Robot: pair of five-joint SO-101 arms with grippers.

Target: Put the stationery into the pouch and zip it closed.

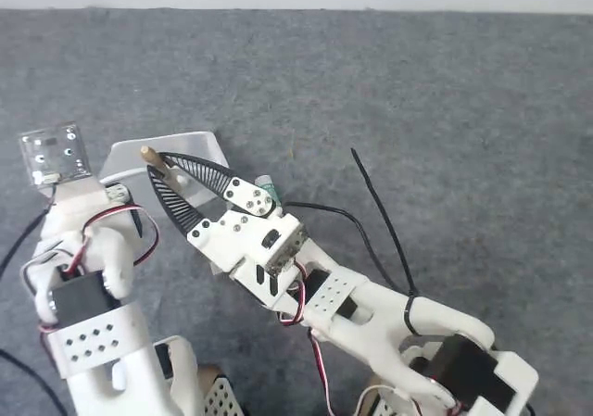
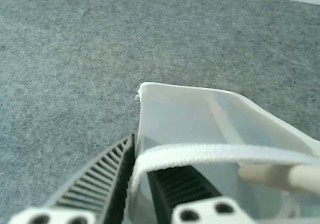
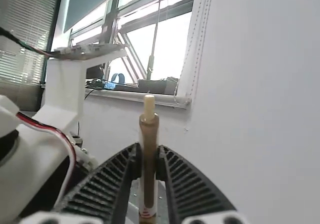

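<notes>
While the left gripper pinches the pouch by its rim, the right gripper holds a pen over it.

The pen has a tan barrel that narrows to a paler cream end. In the right wrist view it stands between the black ribbed fingers, which are closed tight on the barrel. The pouch is translucent white with a woven white zip tape along its open mouth. It is held above the grey mat in front of the left arm, with one wall clamped between that arm's jaws. A cream rod, apparently the pen's end, shows at the pouch mouth just behind the tape. Whether it sits inside the pouch cannot be told.
</notes>
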